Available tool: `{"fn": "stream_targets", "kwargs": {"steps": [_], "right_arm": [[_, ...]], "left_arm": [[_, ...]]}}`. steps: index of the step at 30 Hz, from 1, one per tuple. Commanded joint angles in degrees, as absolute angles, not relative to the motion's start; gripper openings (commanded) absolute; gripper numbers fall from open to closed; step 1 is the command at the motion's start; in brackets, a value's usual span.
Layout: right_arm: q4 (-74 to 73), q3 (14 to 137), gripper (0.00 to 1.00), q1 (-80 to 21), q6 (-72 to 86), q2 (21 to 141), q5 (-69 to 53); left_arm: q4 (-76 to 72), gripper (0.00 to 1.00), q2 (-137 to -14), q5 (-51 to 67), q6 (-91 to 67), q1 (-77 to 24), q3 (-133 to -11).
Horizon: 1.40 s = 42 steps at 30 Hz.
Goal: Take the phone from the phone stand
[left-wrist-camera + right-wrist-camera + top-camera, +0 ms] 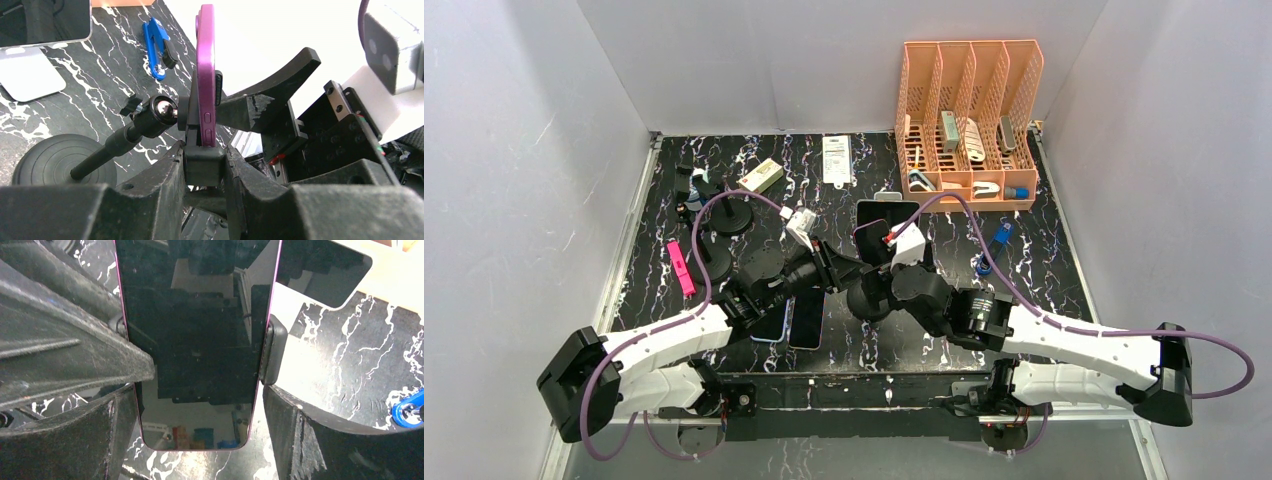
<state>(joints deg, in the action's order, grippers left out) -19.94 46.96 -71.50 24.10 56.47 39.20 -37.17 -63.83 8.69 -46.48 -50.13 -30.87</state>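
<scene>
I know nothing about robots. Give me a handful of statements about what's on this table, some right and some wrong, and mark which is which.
1. The phone has a purple edge. True.
2. The phone lies flat on the table, free of any holder. False: it stands upright, clamped in the phone stand.
3. The right gripper has a finger on each side of the phone's screen. True.
4. The orange organizer sits at the front left of the table. False: it is at the back right.
5. A blue clip lies on the table. True.
</scene>
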Motion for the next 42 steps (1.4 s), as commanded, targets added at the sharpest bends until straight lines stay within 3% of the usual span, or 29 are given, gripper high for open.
{"fn": "stream_targets", "kwargs": {"steps": [1, 10, 12, 16, 18, 29, 42], "right_arm": [[-13.0, 46.1, 0.96, -71.8, 22.6, 56.1, 43.4], [-13.8, 45.4, 0.84, -71.8, 24.6, 58.2, 42.4], [-15.1, 45.5, 0.69, -71.8, 25.8, 58.5, 42.9], [-16.9, 44.6, 0.27, -71.8, 28.2, 56.6, 44.2], [-17.3, 43.5, 0.02, -71.1, 29.3, 54.8, 43.7], [-20.5, 38.4, 0.01, -66.5, 33.8, 48.8, 38.8], [-13.6, 34.6, 0.01, -65.8, 32.7, 43.8, 32.3]], "left_arm": [[-32.1, 0.0, -63.7, 4.9, -45.6, -50.1, -31.2], [-33.6, 0.0, -63.5, 5.4, -46.6, -50.2, -30.4], [-33.9, 0.0, -63.3, 5.5, -46.6, -50.2, -30.0], [-36.8, 0.0, -62.2, 5.1, -46.1, -50.1, -27.2], [-41.1, 0.0, -61.9, 5.2, -45.5, -49.8, -24.0], [-67.4, 0.0, -68.2, 9.6, -50.3, -46.9, -13.1], [-70.3, 0.0, -70.0, 9.9, -52.4, -46.5, -12.5]]}}
